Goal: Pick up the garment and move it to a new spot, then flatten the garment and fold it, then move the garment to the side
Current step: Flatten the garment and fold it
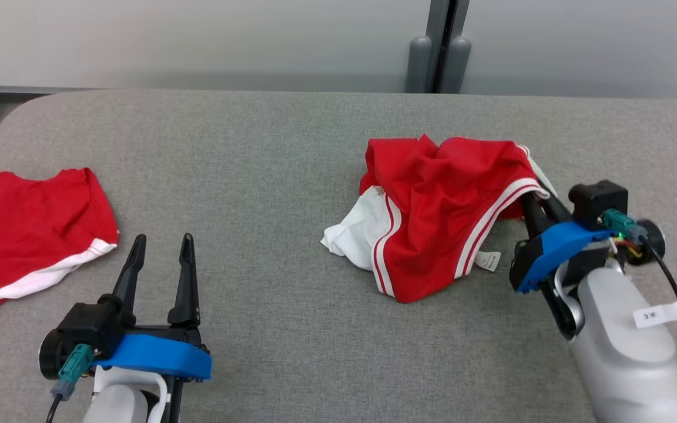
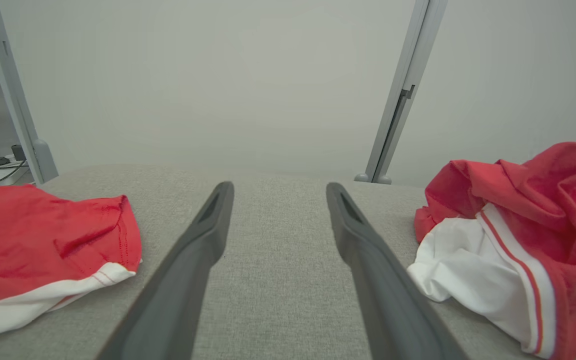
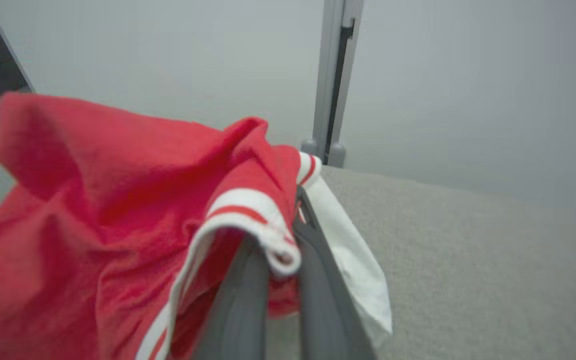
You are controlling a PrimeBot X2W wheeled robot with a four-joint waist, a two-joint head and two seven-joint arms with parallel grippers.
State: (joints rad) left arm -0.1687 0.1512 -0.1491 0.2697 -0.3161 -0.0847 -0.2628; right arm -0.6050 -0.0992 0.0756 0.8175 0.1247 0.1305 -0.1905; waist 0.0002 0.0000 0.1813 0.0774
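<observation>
The task has only begun: the right gripper (image 1: 531, 202) is clenched on the striped hem (image 3: 248, 210) of the crumpled red garment (image 1: 438, 205), right of centre on the table (image 1: 291, 147). The left gripper (image 1: 162, 244) is released; lifting, flattening and folding remain.

Two red-and-white garments (image 1: 432, 205) (image 1: 21, 235), two grippers (image 1: 163, 238) (image 1: 533, 202), one grey table (image 1: 268, 176).

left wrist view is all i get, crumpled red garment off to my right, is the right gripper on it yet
Observer: Yes, the right gripper is shut on the crumpled garment at its striped hem, on its right side.
Operator: lifted off the table yet
Observer: Only that pinched hem looks raised; the rest lies on the grey table.
Operator: anything else showing
Observer: A small white label sticks out at its near edge.
</observation>
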